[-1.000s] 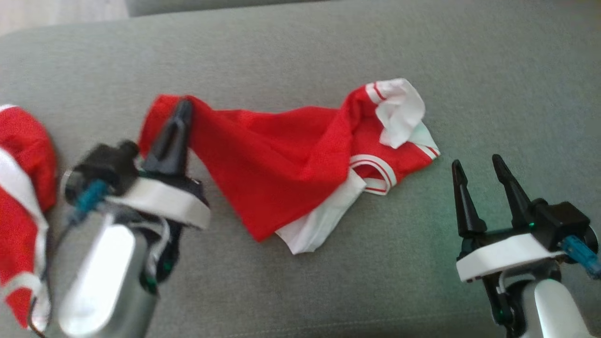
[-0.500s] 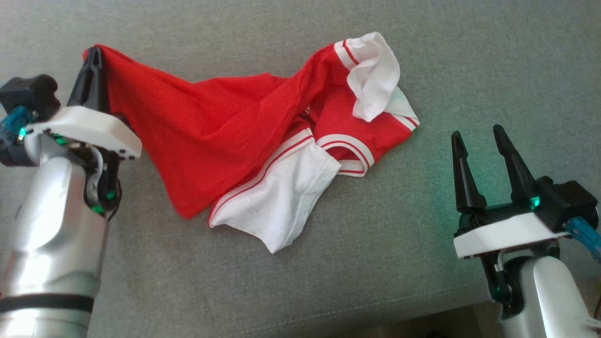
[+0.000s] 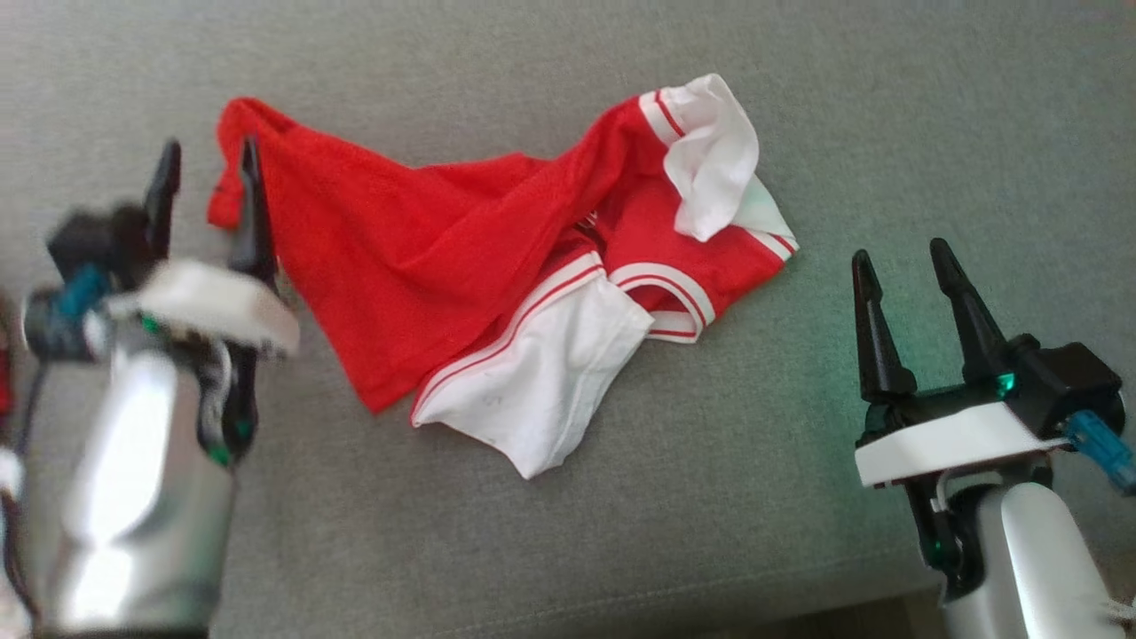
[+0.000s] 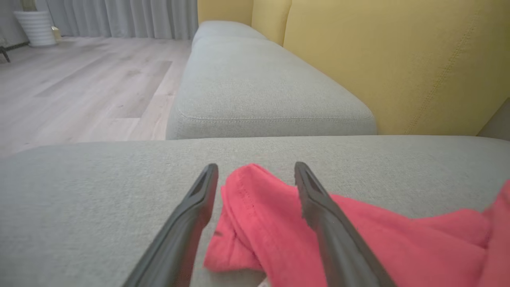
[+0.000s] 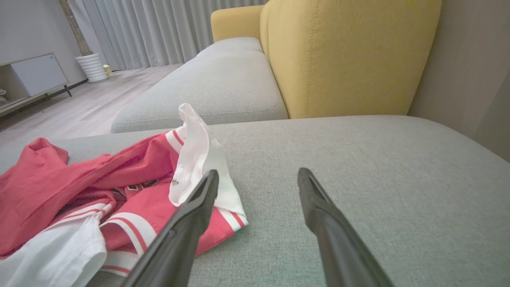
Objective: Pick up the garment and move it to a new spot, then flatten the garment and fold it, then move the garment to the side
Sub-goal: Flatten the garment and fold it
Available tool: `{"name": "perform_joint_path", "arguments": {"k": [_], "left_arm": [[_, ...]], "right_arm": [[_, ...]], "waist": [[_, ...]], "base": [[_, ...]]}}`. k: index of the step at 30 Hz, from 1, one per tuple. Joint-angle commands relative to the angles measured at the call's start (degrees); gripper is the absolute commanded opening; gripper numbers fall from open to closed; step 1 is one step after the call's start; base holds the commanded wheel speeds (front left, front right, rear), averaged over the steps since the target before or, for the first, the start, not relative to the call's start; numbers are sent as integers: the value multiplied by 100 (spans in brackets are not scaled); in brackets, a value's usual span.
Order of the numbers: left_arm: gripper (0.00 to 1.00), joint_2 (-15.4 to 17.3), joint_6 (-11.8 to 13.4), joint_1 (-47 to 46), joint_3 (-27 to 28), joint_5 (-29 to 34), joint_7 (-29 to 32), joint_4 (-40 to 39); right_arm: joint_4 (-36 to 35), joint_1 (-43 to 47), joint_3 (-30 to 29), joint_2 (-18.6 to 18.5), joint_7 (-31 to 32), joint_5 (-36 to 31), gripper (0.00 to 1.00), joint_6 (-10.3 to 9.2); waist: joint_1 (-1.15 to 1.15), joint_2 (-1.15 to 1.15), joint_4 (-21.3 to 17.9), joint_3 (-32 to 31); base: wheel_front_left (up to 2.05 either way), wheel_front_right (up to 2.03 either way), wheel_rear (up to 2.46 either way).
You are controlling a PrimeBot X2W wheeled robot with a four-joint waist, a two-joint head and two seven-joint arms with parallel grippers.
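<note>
The garment (image 3: 426,257) is a red shirt with white sleeves and striped trim, lying crumpled on the grey sofa seat (image 3: 887,106). My left gripper (image 3: 209,146) stands open at the garment's left red corner, its right finger against the cloth. In the left wrist view that red corner (image 4: 259,223) lies loose on the seat between the spread fingers of the left gripper (image 4: 255,166). My right gripper (image 3: 900,251) is open and holds nothing, on the seat to the right of the garment. The right wrist view has the garment (image 5: 59,187) to the left of the right gripper (image 5: 259,172).
The seat's front edge (image 3: 621,595) runs along the bottom of the head view. A yellow backrest (image 5: 338,56) rises behind the seat, and a second grey cushion (image 4: 259,91) lies beyond it. Wooden floor (image 4: 79,79), a white planter (image 5: 92,65) and a low cabinet (image 5: 36,73) are further off.
The left gripper was shut on the garment's red corner and has opened; the corner has dropped onto the seat. The head camera shifted between frames. The right gripper stayed open and still.
</note>
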Motion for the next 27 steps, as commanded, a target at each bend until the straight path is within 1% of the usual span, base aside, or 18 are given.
{"name": "perform_joint_path", "arguments": {"k": [1, 6, 11, 17, 22, 27], "left_arm": [[100, 139, 119, 341, 295, 179, -68, -578], [100, 11, 309, 1347, 424, 504, -69, -1730], [100, -79, 469, 2378, 441, 717, -69, -2574], [100, -152, 537, 3127, 315, 764, -67, -2931], [100, -121, 528, 3411, 225, 771, 19, -3005], [100, -118, 594, 3624, 184, 770, 101, -3077]], "right_arm": [[-170, -108, 104, -23, -24, -68, 100, 43], [-189, -19, 79, -23, 76, -200, 100, 43], [-223, 158, 58, -23, 216, -347, 100, 43], [-265, 416, 103, -23, 358, -398, 100, 43], [-292, 576, 148, -23, 456, -435, 100, 43], [-345, 697, 199, -23, 550, -441, 100, 43]], "waist": [[0, 0, 134, -168], [0, 0, 323, -476], [0, 0, 485, -894], [0, 0, 553, -1276], [0, 0, 561, -1489], [0, 0, 553, -1641]], "base": [[0, 0, 0], [0, 0, 0], [0, 0, 0], [0, 0, 0], [0, 0, 0], [0, 0, 0]]}}
